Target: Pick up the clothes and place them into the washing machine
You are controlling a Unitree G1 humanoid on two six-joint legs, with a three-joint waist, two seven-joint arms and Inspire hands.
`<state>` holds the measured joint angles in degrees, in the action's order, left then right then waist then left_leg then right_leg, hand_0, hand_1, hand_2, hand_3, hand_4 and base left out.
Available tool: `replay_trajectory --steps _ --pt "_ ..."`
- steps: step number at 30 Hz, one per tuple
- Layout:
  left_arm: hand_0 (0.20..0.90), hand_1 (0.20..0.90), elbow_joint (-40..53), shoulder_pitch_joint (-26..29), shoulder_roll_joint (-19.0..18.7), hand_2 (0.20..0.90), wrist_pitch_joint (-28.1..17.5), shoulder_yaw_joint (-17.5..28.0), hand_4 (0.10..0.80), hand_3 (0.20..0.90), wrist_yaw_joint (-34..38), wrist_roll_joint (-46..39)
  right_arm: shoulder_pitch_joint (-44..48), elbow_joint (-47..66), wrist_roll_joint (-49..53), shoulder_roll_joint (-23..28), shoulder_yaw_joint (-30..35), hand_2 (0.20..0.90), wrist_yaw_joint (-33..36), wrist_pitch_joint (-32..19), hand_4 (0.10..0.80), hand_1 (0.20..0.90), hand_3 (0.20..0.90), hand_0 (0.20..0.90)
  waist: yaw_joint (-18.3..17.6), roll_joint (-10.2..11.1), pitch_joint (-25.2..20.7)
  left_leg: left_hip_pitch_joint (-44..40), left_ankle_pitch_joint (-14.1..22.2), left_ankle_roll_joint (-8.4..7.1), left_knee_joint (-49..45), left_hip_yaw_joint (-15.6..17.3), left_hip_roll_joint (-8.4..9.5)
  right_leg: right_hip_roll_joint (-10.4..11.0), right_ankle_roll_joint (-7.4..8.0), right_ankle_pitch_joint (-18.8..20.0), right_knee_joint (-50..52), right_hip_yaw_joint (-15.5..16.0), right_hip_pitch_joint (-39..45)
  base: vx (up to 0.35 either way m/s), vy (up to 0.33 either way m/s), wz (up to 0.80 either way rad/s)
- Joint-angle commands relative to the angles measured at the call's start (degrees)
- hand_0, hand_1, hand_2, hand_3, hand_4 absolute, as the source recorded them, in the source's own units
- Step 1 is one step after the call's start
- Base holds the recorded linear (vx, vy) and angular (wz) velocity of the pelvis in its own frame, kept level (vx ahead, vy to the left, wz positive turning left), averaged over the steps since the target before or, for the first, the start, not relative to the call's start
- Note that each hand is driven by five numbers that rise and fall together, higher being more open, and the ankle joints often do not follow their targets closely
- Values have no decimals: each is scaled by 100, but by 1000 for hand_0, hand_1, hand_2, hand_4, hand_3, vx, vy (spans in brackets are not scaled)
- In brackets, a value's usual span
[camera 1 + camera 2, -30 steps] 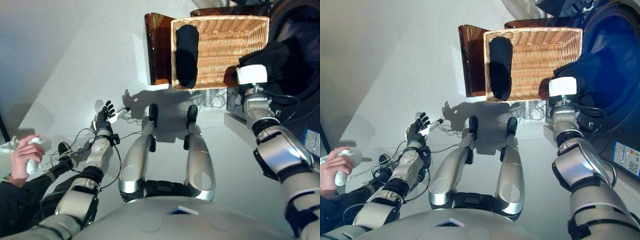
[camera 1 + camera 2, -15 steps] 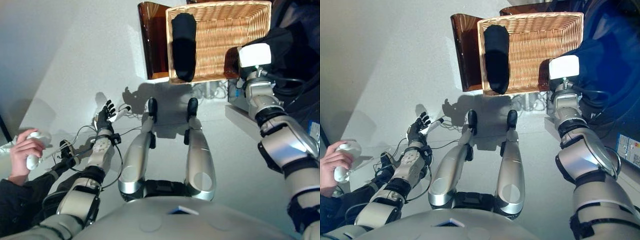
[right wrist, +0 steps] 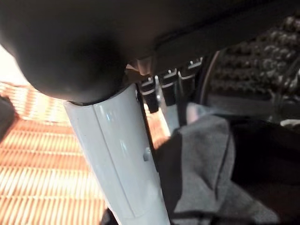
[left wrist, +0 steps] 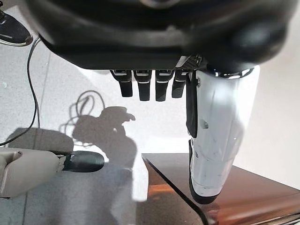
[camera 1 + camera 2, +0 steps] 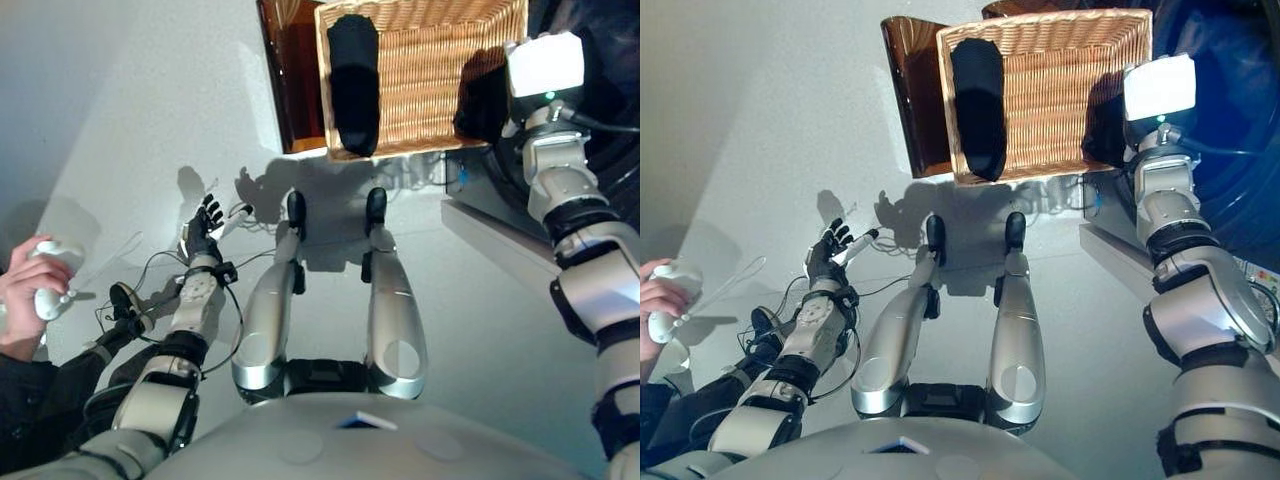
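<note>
A wicker basket (image 5: 430, 70) stands on an amber stool (image 5: 290, 80), and a black garment (image 5: 353, 70) lies over its left side. My right hand (image 3: 117, 154) is raised at the basket's right edge, in front of the washing machine's dark opening (image 5: 1230, 110). It is open beside a dark grey garment (image 3: 201, 178), thumb and fingers spread. That garment hangs as a dark bundle (image 5: 485, 100) beside the basket. The perforated drum (image 3: 253, 70) shows just past the fingers. My left hand (image 5: 200, 228) hangs low over the floor, open and holding nothing.
At the far left a person's hand (image 5: 25, 300) holds a white controller (image 5: 45, 255). The washing machine's white base (image 5: 510, 250) juts out on the floor at the right. Loose cables (image 5: 420, 185) lie under the stool.
The camera has tilted, shifting the whole scene. My right hand has risen, up along the basket's right edge towards the machine's opening. The left hand stays put.
</note>
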<state>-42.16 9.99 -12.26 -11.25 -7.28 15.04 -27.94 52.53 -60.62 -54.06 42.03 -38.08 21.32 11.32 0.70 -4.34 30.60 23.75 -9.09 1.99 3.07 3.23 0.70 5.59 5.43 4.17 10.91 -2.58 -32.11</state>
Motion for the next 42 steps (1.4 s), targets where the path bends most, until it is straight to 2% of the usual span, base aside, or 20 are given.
replay_trajectory --steps 1,5,14,22,27,36,37,38,41,42 --pt "900 900 384 -614 -360 900 -283 154 800 900 183 -86 554 -186 129 314 -131 900 335 258 800 900 900 900 13 185 -80 256 353 -713 -654 -173 -301 359 315 131 231 164 -267 -25 -18 3" --pt "900 900 515 -616 -388 900 -329 90 800 900 173 -134 703 -662 191 86 -276 900 388 250 800 900 900 900 83 126 -80 521 424 -690 -880 -209 -275 355 291 80 433 144 -529 -30 -13 3" --pt "900 900 688 -597 -420 900 -364 -166 800 900 56 -133 618 -1436 312 -41 -238 900 413 287 800 900 900 900 249 -63 -80 943 591 -671 -1404 -304 -191 396 255 -93 917 149 -882 -12 -5 9" --pt "900 900 652 -561 -442 900 -384 -259 800 900 22 -87 653 -1498 224 80 -282 900 418 309 800 900 900 900 313 -133 -80 882 646 -672 -1442 -324 -146 433 259 -174 1021 157 -824 8 7 1" --pt "900 900 633 -550 -408 900 -376 -275 800 900 40 -47 621 -1502 202 169 -224 900 467 360 800 900 900 900 336 -162 -80 848 560 -676 -1317 -332 -149 450 264 -131 969 182 -819 3 2 1" --pt "900 900 489 -467 -357 900 -345 -396 800 900 70 31 746 -1430 327 77 -184 900 507 337 800 900 900 900 380 -226 -80 807 523 -673 -1258 -358 -136 477 269 -119 928 239 -733 13 10 1" --pt "900 900 461 -455 -319 900 -341 -424 800 900 88 45 637 -1418 479 -2 -29 900 560 325 800 900 900 900 369 -229 -80 766 545 -669 -1274 -365 -135 482 268 -147 947 262 -675 67 18 3" --pt "900 900 347 -393 -263 900 -289 -468 800 900 132 63 425 -1322 838 -355 302 900 694 292 800 900 900 900 366 -214 -80 663 580 -659 -1303 -374 -141 481 260 -172 928 298 -503 48 12 3" --pt "900 900 250 -345 -229 900 -259 -494 800 900 185 110 374 -1312 1182 -599 524 900 823 231 800 900 900 900 364 -197 -80 591 590 -651 -1304 -386 -149 477 255 -173 902 322 -392 53 -2 6" --pt "900 900 93 -255 -150 900 -197 -503 800 900 244 179 106 -1185 1890 -1030 975 900 958 22 800 900 900 900 337 -134 -84 334 659 -627 -1305 -409 -168 479 260 -193 865 348 -96 112 27 4"
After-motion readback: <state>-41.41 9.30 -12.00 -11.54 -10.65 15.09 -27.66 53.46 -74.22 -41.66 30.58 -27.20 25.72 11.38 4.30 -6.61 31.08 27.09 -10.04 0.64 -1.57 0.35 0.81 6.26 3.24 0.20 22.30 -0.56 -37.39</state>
